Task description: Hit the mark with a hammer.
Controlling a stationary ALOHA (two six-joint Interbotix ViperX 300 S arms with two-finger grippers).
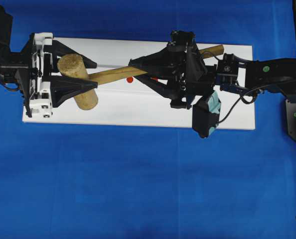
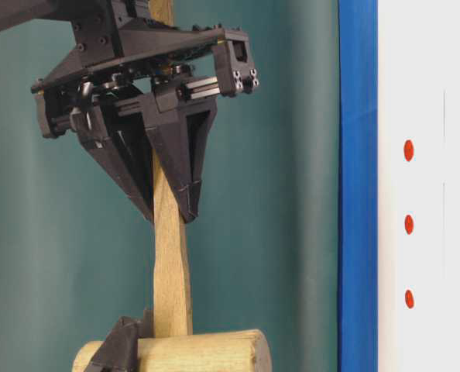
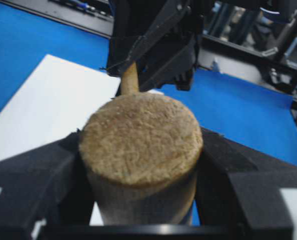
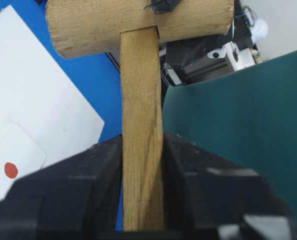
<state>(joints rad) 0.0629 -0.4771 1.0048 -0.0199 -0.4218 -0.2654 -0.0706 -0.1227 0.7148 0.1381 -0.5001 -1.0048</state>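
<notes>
In the overhead view, the left gripper (image 1: pixel 80 74) is covering the middle of the hammer (image 1: pixel 78 82) head, fingers flanking the rough cylindrical light-wood block; actual clamping cannot be confirmed. The hammer is lying above the white board (image 1: pixel 138 112), its long axis running from the head at 9 o'clock toward the handle tip at 2 o'clock. The right gripper (image 1: pixel 143 67) is clenching the flat, tapering handle and hiding its midsection. Two red marks are showing beside the handle
</notes>
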